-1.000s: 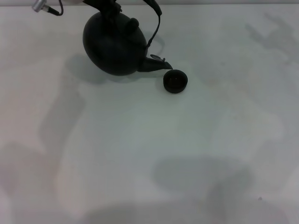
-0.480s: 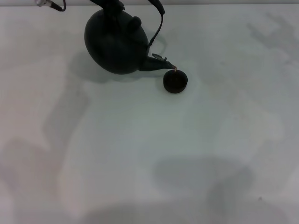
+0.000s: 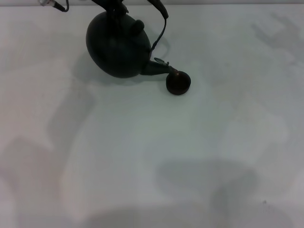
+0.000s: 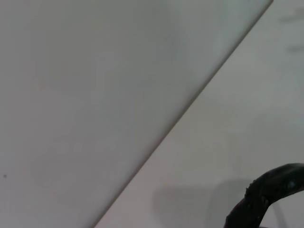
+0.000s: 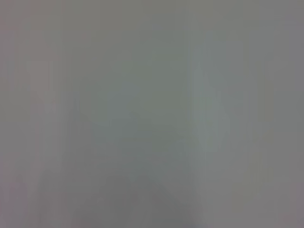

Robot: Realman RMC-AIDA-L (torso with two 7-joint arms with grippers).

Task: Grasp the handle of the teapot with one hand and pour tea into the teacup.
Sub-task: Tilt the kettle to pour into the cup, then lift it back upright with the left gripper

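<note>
The black teapot [image 3: 116, 47] hangs tilted at the far side of the table, its spout [image 3: 161, 68] pointing down to the right, with the tip over the far-left rim of the teacup [image 3: 178, 83]. The small dark teacup stands on the table, just right of the pot. The arched handle [image 3: 163, 19] runs up out of the head view's top edge, where my left gripper [image 3: 113, 4] is shut on it and mostly cut off. In the left wrist view a dark curved piece of the handle [image 4: 266, 199] shows. My right gripper is out of view.
The white table [image 3: 152, 142] spreads wide in front of the pot and cup, crossed by soft shadows. A silver cable connector [image 3: 50, 4] pokes in at the top left. The right wrist view shows only a plain grey surface.
The teapot has tipped a little further and its spout tip has dropped closer to the cup's rim. The teacup has stayed in place.
</note>
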